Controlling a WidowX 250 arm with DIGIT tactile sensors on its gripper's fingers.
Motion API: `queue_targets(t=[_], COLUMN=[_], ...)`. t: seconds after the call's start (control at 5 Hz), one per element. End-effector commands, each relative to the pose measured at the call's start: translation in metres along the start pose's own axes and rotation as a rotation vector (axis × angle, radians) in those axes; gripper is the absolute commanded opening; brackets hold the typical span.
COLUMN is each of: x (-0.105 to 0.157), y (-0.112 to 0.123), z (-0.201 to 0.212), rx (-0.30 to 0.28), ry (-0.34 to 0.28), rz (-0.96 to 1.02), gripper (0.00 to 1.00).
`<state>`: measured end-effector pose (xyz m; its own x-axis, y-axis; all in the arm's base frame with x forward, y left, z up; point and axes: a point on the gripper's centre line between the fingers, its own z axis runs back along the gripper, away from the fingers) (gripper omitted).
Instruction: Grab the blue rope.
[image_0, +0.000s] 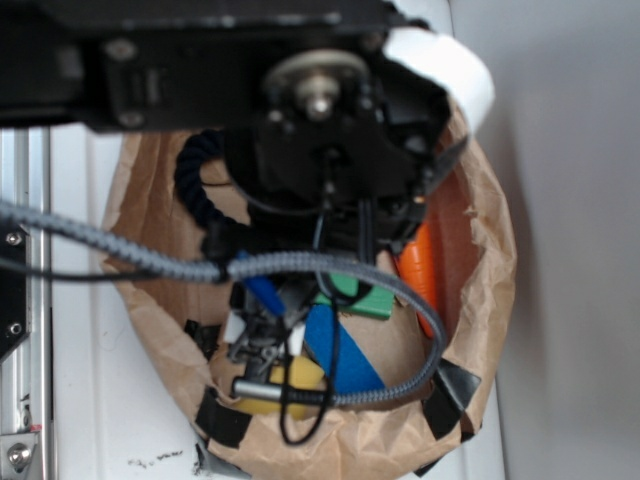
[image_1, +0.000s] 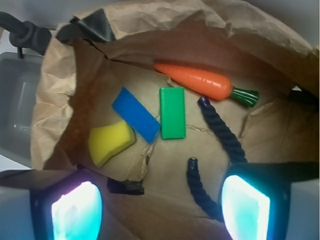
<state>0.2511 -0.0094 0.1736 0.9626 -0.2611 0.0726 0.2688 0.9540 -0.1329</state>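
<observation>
Pincer (image_1: 160, 210) spread wide above the paper bag (image_1: 60, 100) — nothing between its fingers.

The blue rope (image_1: 222, 132) curves along the bag floor at 4 o'clock, one end just below the carrot (image_1: 200, 82), its bend hidden behind the right finger (image_1: 245, 207). Green block (image_1: 172, 112), blue block (image_1: 136, 115) and yellow piece (image_1: 110, 141) lie left — bare floor between them and the rope.

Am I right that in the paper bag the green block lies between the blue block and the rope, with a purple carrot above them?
Not quite: the carrot is orange, not purple, as the wrist view shows. The rest holds: the green block lies between the blue block and the rope in the paper bag.
</observation>
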Motion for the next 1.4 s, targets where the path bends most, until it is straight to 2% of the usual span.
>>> queue_targets(t=[0.0, 0.2, 0.4, 0.8, 1.0, 1.2], x=[0.006, 0.006, 0.000, 0.016, 0.012, 0.002], y=[0.000, 0.000, 0.020, 0.056, 0.054, 0.047], z=[0.016, 0.016, -0.001, -0.041, -0.057, -0.092], rx=[0.018, 0.018, -0.037, -0.042, 0.000, 0.117], ry=[-0.061, -0.061, -0.069, -0.148, -0.176, -0.218], rz=[0.006, 0.006, -0.067, -0.066, -0.072, -0.082], gripper=[1.00, 1.00, 1.00, 1.00, 1.00, 1.00])
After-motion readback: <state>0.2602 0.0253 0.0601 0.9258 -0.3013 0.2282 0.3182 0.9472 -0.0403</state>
